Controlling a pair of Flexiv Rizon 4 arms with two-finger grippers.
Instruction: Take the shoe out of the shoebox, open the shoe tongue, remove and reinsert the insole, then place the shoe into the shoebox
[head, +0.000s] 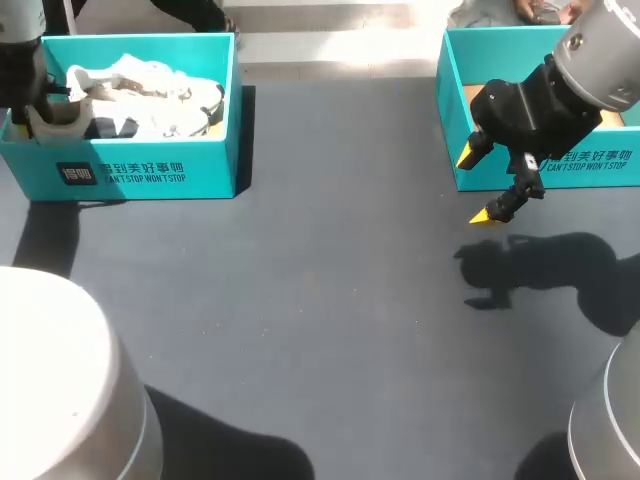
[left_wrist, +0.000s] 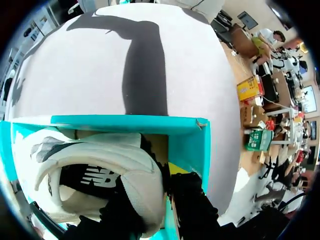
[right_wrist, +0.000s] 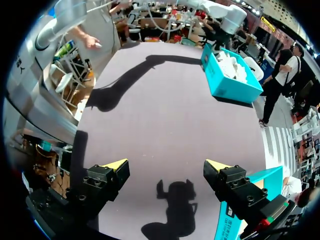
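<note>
A white shoe (head: 150, 95) with dark trim lies in the teal shoebox (head: 150, 172) at the table's far left. My left gripper (head: 50, 115) reaches into that box at the shoe's heel end. In the left wrist view the white heel (left_wrist: 100, 160) fills the space before the gripper (left_wrist: 157, 200), and its dark fingers pinch the heel wall from both sides, inside the box's wall (left_wrist: 130, 124). My right gripper (head: 477, 187) hangs open and empty above the table in front of a second teal box (head: 560, 165). Its spread yellow tips (right_wrist: 166, 165) show only grey table between them.
The second teal box (right_wrist: 270, 177) stands at the far right, close beside my right gripper. The first shoebox (right_wrist: 230, 82) shows far across the grey table surface (head: 320, 300) from the right wrist. Two rounded grey arm housings (head: 60, 390) fill the near corners.
</note>
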